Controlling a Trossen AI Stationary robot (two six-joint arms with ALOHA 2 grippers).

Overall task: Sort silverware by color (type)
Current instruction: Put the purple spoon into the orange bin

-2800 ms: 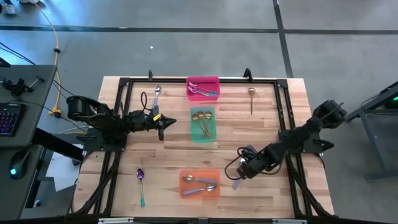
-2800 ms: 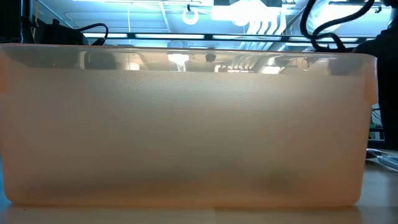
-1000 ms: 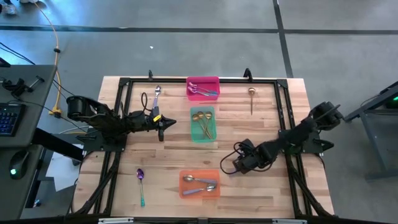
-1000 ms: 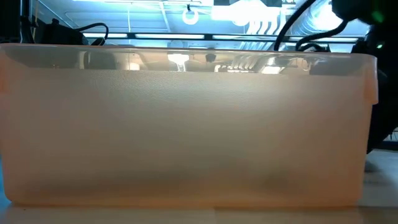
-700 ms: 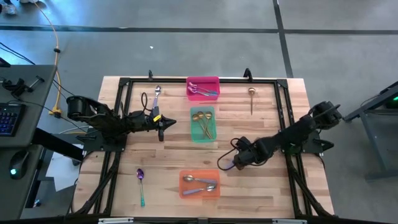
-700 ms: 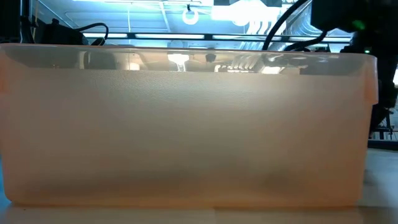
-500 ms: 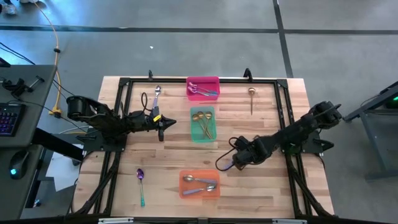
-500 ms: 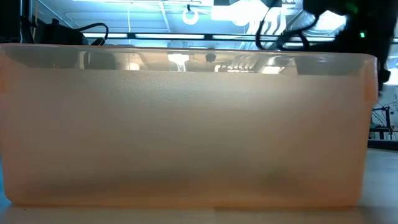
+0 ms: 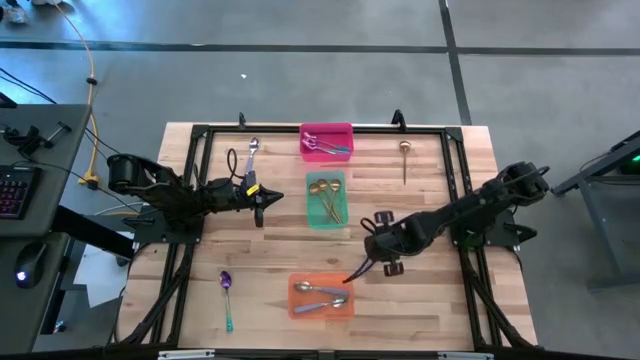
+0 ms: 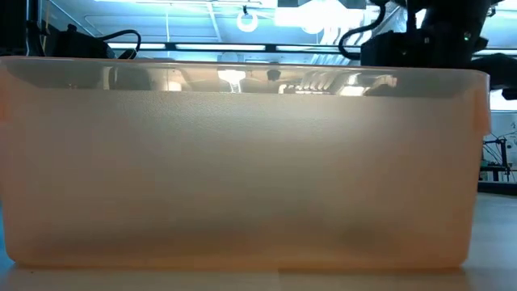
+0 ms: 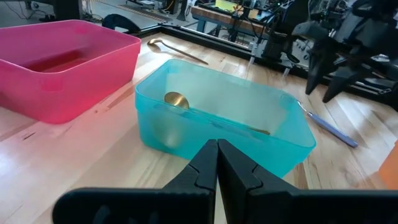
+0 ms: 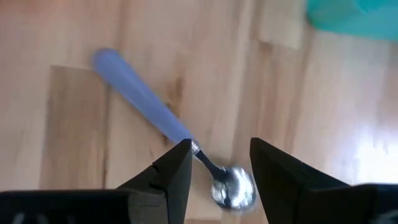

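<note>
Straddling a lavender-handled spoon point(image 12: 166, 120), the right end effector point(image 12: 221, 149) is released: its two fingers stand apart on either side of the spoon's neck and do not clamp it. The spoon lies flat on the bench point(image 9: 430, 300), to the right of the teal and orange bins, with its silver bowl towards the end effector's wrist. The high view places this end effector right of the bench centre, between the teal bin and the orange bin point(image 9: 296, 300). The right arm runs from there to its base at the right edge.

The left end effector point(image 11: 217, 146) is clenched, fingers pressed together on nothing. It hovers just to the left of the teal bin, apart from it. The left arm extends to its base at the left edge.

Three bins form a line along the bench centre:
- The pink bin point(image 9: 327, 129) at the far edge holds iridescent utensils point(image 9: 326, 147).
- The teal bin in the middle holds gold spoons point(image 9: 326, 194).
- The orange bin at the near edge holds silver spoons point(image 9: 322, 296); its wall fills the low view.

Loose items on the bench:
- A gold spoon point(image 9: 404, 155) lies near the far right corner.
- A silver spoon point(image 9: 253, 151) lies near the far left corner.
- A purple spoon with a teal handle point(image 9: 226, 296) lies towards the near left corner.
</note>
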